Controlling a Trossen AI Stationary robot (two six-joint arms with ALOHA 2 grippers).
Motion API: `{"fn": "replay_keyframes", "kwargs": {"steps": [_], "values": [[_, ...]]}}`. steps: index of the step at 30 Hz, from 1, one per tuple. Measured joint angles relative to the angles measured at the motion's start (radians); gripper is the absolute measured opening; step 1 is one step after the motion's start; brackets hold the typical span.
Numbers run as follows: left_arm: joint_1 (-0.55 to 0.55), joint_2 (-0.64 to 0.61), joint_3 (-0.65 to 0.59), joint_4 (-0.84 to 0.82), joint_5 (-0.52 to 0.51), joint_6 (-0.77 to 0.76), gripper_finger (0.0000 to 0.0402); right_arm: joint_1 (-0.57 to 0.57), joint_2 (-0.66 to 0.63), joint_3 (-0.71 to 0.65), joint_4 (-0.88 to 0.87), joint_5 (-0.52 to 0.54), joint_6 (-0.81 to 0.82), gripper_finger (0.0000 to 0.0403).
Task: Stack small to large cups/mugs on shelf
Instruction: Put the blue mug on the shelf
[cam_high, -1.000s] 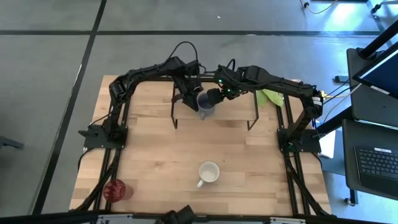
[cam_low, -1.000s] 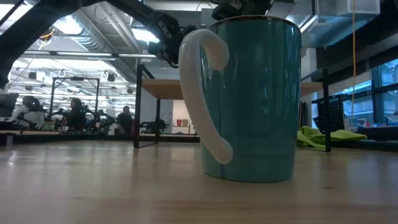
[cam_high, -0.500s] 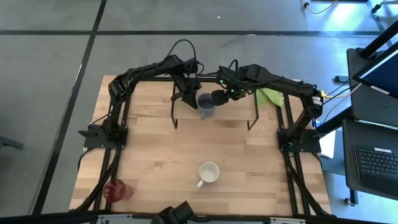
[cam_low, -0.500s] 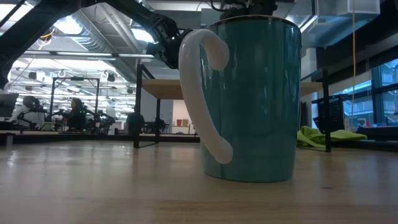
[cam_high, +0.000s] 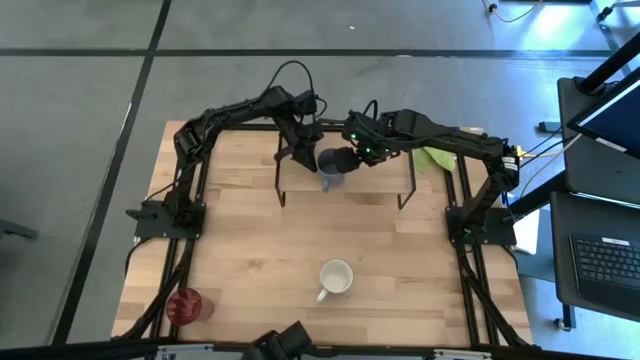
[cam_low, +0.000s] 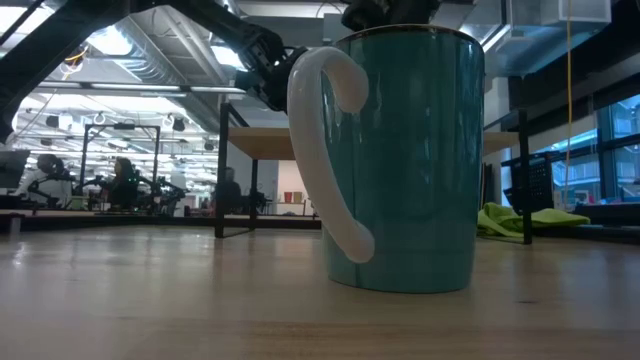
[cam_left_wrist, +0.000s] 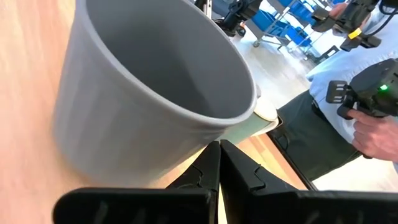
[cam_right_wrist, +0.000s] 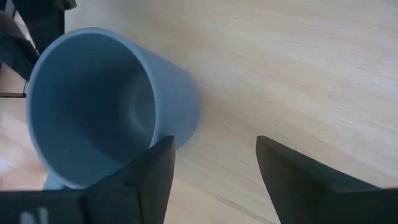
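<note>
The grey mug (cam_high: 331, 168) sits on the shelf (cam_high: 380, 172), top centre of the high view. The right hand (cam_high: 342, 157) is still right by it, fingers spread and empty; the left hand (cam_high: 307, 145), closed and empty, is close by too. White mug (cam_high: 335, 278) and tumbler (cam_high: 184, 305) wait on the counter (cam_high: 250, 240), so the first placement looks done.

Even, bright overhead light fills the top-down view, with short soft shadows under the shelf (cam_high: 345, 165). At surface height, ceiling lamps glare at ten o'clock behind the big mug (cam_low: 400, 150), and the near wood blurs. Both wrist views are close, the right one soft and out of focus.
</note>
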Motion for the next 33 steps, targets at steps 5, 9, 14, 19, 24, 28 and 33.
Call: {"fn": "replay_keyframes", "kwargs": {"steps": [5,9,14,19,24,28,33], "values": [[-0.023,0.000,0.000,-0.008,0.005,-0.004,0.0002,-0.006,0.000,0.000,0.004,0.015,-0.018,0.0227],[-0.041,0.000,0.000,-0.007,0.009,-0.003,0.0002,-0.018,0.000,0.000,0.011,0.020,-0.024,0.0227],[-0.024,0.000,0.000,-0.007,-0.015,-0.003,0.0002,-0.021,0.000,0.000,0.012,0.020,-0.036,0.0227],[0.020,0.000,0.000,-0.013,-0.018,-0.004,0.0002,-0.021,0.000,0.000,0.011,0.021,-0.042,0.0227],[0.037,0.000,0.000,-0.017,-0.015,-0.019,0.0002,-0.021,0.000,0.000,0.010,0.023,-0.047,0.0227],[0.026,0.000,0.000,-0.017,-0.010,-0.021,0.0002,-0.021,0.000,0.000,0.004,0.049,-0.049,0.0227],[0.011,0.000,0.000,-0.018,-0.010,-0.021,0.0002,-0.031,0.000,0.000,-0.029,0.058,-0.053,0.0227]]}}
